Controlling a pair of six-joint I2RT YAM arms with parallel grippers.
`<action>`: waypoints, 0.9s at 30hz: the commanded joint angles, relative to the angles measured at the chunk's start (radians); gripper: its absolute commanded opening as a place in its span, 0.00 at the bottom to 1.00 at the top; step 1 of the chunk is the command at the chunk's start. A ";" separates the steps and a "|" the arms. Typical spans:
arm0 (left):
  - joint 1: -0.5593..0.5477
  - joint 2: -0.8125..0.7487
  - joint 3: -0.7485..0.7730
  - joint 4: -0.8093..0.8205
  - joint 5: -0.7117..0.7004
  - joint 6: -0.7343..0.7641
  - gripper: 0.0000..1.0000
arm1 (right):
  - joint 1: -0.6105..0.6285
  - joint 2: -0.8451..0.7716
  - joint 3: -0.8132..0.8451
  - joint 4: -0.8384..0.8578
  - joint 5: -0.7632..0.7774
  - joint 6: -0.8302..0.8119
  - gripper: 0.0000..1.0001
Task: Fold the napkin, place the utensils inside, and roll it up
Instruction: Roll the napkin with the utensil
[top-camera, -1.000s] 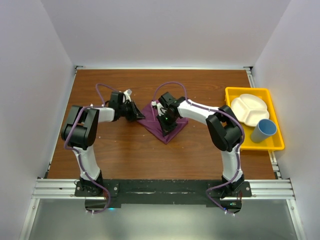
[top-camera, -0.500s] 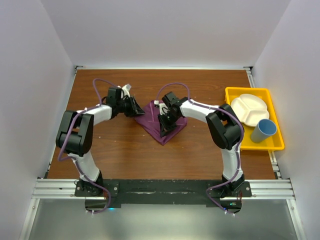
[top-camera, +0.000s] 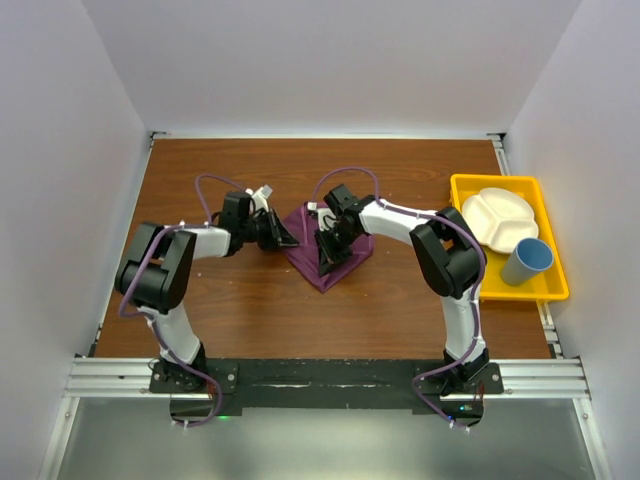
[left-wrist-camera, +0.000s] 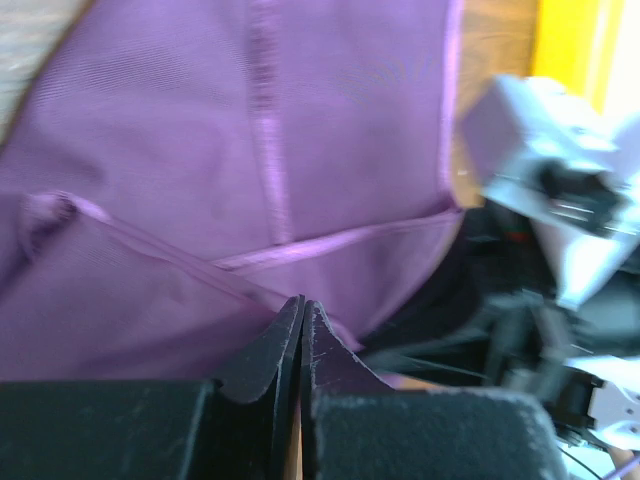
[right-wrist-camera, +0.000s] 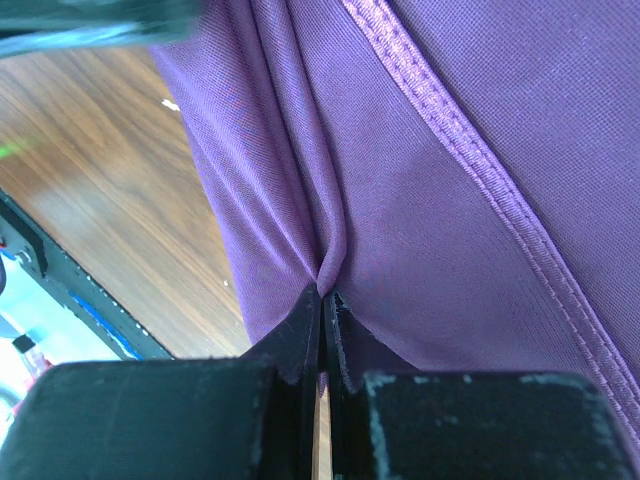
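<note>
1. Pinching the napkin (top-camera: 348, 252) at its left corner, the left claw (left-wrist-camera: 302, 308) is clamping a hemmed fold, jaws pressed together.
2. The right claw (right-wrist-camera: 322, 296) is gripping a bunched pleat mid-cloth, likewise closed tight.
3. The napkin is lying mid-bench (top-camera: 250, 300) between both claws, long axis diagonal; each arm is reaching it equally.

We hold our left arm (top-camera: 165, 262) bent at the elbow, forearm reaching inward and low. The left end effector (top-camera: 288, 239) has its fingers pressed together on an edge of the napkin (top-camera: 312, 268). Our right arm (top-camera: 447, 258) mirrors it, forearm stretched leftward. The right end effector (top-camera: 326, 260) angles down, fingers likewise pinched on a fold.
</note>
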 joint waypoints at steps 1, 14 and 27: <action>-0.002 0.075 -0.001 0.103 -0.004 0.014 0.04 | 0.007 0.087 -0.057 -0.034 0.143 -0.046 0.00; 0.000 0.183 -0.017 -0.020 -0.140 0.097 0.00 | -0.006 0.037 0.000 -0.127 0.284 -0.127 0.18; 0.000 0.213 -0.017 -0.086 -0.171 0.086 0.00 | 0.004 -0.134 -0.011 -0.199 0.351 -0.130 0.43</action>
